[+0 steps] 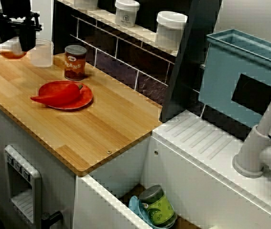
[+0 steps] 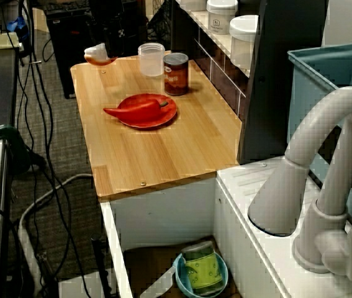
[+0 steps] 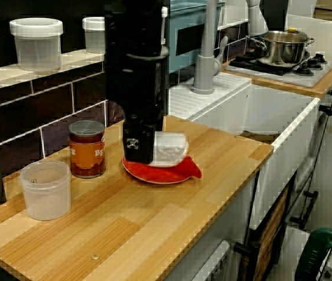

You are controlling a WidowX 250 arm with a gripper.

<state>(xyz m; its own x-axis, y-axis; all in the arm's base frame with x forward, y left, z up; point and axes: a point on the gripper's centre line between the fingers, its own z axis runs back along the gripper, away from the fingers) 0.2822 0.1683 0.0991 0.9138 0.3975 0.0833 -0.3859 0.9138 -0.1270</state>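
A cup [image 3: 170, 148] is pinched by the end effector [image 3: 139, 147] and held on its side, clear of the desk [image 1: 102, 129]. In the view from above it is seen at the upper left of the frame, over the desk's far corner. Just right of it in that view a beaker [image 1: 42, 52] is stood, and next to that a can [image 1: 75, 62]. Lower in the frame, a plate [image 1: 86, 98] is laid with a pepper [image 1: 58, 94] on it. The step in hand is judged to be a carry, with the cup lifted and tipped. A further move would call for room to be kept from the beaker and can, and for the tilt to be minded if anything is inside the cup. The fingers are not made out: they are masked by the arm's black body in the view from desk level and lost against dark clutter in the other two views. An orange tint is seen low on the cup from above and from the side of the tap [image 2: 324, 155], and it cannot be told whether it is contents or a reflection. The arm is cut off by the top edge. In the sink [image 1: 121, 171], at the lower right, a green-labelled can is seen in a blue bowl.
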